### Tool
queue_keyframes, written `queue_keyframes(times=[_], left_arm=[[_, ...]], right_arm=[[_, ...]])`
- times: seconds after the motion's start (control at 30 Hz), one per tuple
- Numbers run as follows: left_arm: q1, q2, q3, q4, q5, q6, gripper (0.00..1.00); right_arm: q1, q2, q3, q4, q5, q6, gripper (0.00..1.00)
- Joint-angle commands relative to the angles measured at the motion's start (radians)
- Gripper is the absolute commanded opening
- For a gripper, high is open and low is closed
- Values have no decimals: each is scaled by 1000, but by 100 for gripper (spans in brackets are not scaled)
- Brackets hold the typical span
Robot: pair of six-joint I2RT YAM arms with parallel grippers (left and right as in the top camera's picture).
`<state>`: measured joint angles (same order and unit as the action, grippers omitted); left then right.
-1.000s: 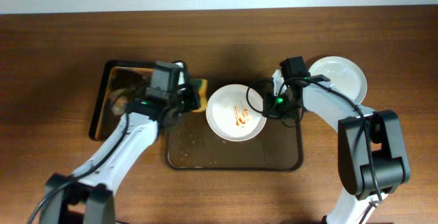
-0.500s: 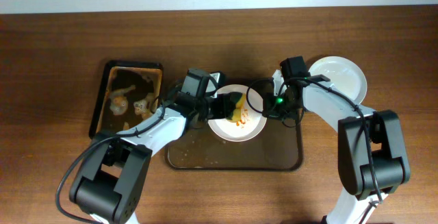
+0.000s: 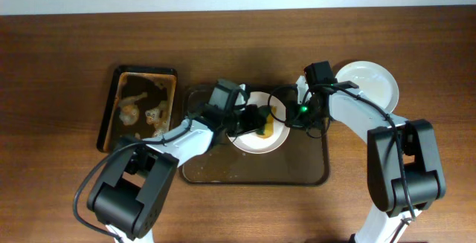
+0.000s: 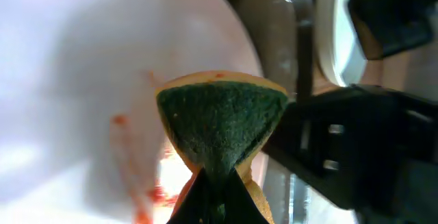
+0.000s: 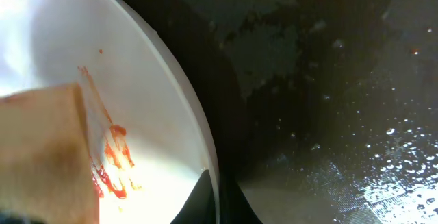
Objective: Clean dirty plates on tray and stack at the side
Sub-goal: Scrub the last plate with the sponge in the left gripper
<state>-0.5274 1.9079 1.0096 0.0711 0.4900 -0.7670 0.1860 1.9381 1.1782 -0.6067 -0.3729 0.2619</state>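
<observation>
A white plate (image 3: 249, 137) with orange-red sauce streaks (image 5: 113, 159) lies on the dark brown tray (image 3: 305, 172). My left gripper (image 3: 256, 119) is shut on a yellow sponge with a green scrub face (image 4: 222, 125) and holds it on the plate's middle. My right gripper (image 3: 286, 117) is shut on the plate's right rim (image 5: 205, 159). A clean white plate (image 3: 372, 83) sits on the table to the right of the tray. The sponge also shows in the right wrist view (image 5: 41, 155).
A smaller black tray (image 3: 111, 102) with soapy brown liquid stands at the left. The wet tray floor (image 5: 342, 101) lies beside the plate. Bare wooden table (image 3: 238, 42) surrounds it.
My left gripper has carried the sponge from the black tray's edge rightward onto the dirty plate, beside the sauce. The right arm has not moved.
</observation>
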Motion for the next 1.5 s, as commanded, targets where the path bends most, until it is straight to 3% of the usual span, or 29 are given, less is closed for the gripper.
queue_keyframes(times=[0.0, 0.33, 0.5, 0.57, 0.7, 0.8, 1.03, 1.1, 1.2, 1.3, 1.37, 1.47], left_arm=[[-28, 12, -1, -4, -32, -93, 0], [-53, 76, -1, -5, -175, -122, 0], [-18, 80, -1, -78, -344, -24, 0], [13, 78, -1, -130, -338, -19, 0], [32, 48, 0, -199, -119, 153, 0], [26, -3, 0, -268, -100, 267, 0], [26, -38, 0, -101, -454, 259, 0], [26, -34, -1, -93, -497, 260, 0], [25, -26, -1, -152, -441, 256, 0], [11, -26, -1, -207, -127, 273, 0], [-18, -26, -1, -193, 66, 356, 0], [-42, -26, -1, -152, 95, 402, 0]], right_arm=[[5, -2, -7, -7, 11, 6, 4], [5, -2, -7, -7, 11, 6, 4], [5, -2, -7, -8, 11, 6, 4], [5, -2, -7, -8, 11, 6, 4], [5, -2, -7, -8, 11, 5, 4], [5, -2, -7, -8, 11, 6, 4], [5, -2, -7, -13, 11, 6, 4], [5, -2, -7, -16, 11, 6, 4], [5, -2, -7, -16, 11, 6, 4], [5, -2, -7, -16, 11, 5, 4], [5, -2, -7, -15, 11, 5, 4], [5, -2, -7, -15, 11, 5, 4]])
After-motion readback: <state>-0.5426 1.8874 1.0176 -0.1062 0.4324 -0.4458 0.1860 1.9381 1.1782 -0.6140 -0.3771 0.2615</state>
